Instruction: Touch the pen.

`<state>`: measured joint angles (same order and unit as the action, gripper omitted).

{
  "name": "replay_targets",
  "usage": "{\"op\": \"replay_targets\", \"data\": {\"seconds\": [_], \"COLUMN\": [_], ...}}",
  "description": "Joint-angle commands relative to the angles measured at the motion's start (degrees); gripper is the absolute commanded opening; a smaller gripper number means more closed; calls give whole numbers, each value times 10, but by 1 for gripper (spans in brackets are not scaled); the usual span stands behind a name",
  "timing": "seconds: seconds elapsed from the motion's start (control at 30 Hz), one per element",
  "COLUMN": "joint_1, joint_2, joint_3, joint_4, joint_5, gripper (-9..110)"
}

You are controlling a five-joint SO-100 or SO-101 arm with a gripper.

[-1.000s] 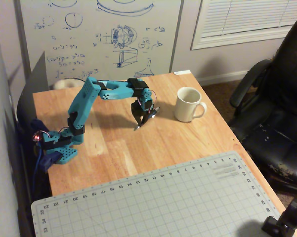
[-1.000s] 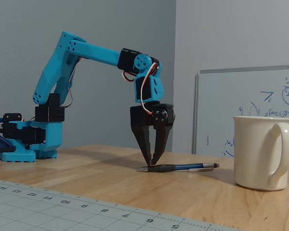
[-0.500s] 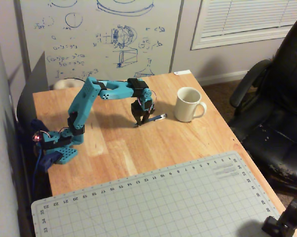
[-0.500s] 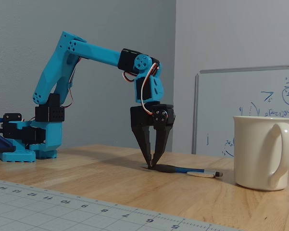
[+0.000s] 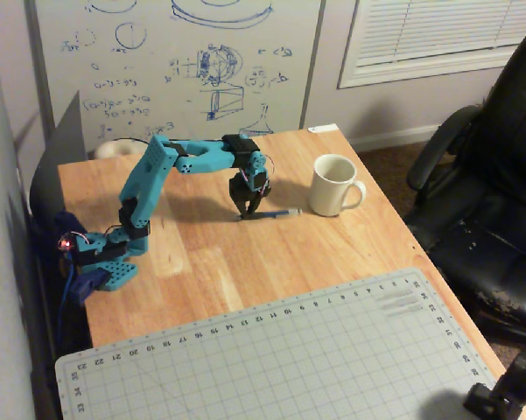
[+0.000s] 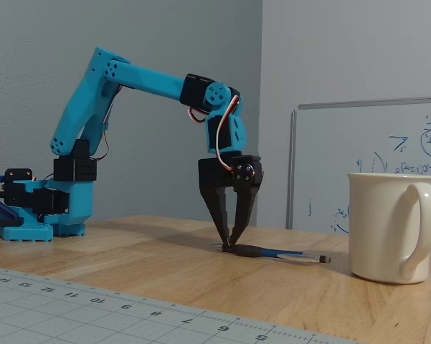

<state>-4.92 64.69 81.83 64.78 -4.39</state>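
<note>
The thin dark blue pen (image 5: 277, 213) lies flat on the wooden table (image 5: 201, 258), just left of the cream mug (image 5: 334, 185). In the low fixed view the pen (image 6: 276, 253) points its silvery tip toward the mug (image 6: 386, 228). My blue arm reaches down from the left. The black gripper (image 5: 246, 214) hangs vertically with its fingertips (image 6: 224, 236) drawn nearly together. The gripper (image 6: 229, 244) rests on the pen's dark end farthest from the mug. The pen stays on the table, not lifted.
A grey cutting mat (image 5: 289, 350) covers the table's near part. A whiteboard (image 5: 175, 61) stands behind the table. A black office chair (image 5: 494, 175) is at the right. The arm's base (image 5: 101, 262) sits at the table's left edge.
</note>
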Motion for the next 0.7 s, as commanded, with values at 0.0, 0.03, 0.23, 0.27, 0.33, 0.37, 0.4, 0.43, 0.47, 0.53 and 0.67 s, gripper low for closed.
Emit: {"op": "replay_targets", "data": {"seconds": [0.0,0.03,0.23,0.27,0.33,0.37,0.4,0.43,0.47,0.53,0.67], "joint_1": [-8,-9,-5,-5,-5,-5,-5,-7,-8,-11,-11], "joint_2": [36,36,36,36,36,36,36,36,36,36,37], "joint_3": [-43,-43,-43,-43,-43,-43,-43,-43,-43,-43,-44], "joint_4": [-6,-6,-6,-6,-6,-6,-6,-6,-6,-6,-7], "joint_5": [4,4,-4,-4,-4,-4,-4,-4,-3,-1,-4], "gripper": [1,1,1,1,1,1,1,1,1,1,1]}}
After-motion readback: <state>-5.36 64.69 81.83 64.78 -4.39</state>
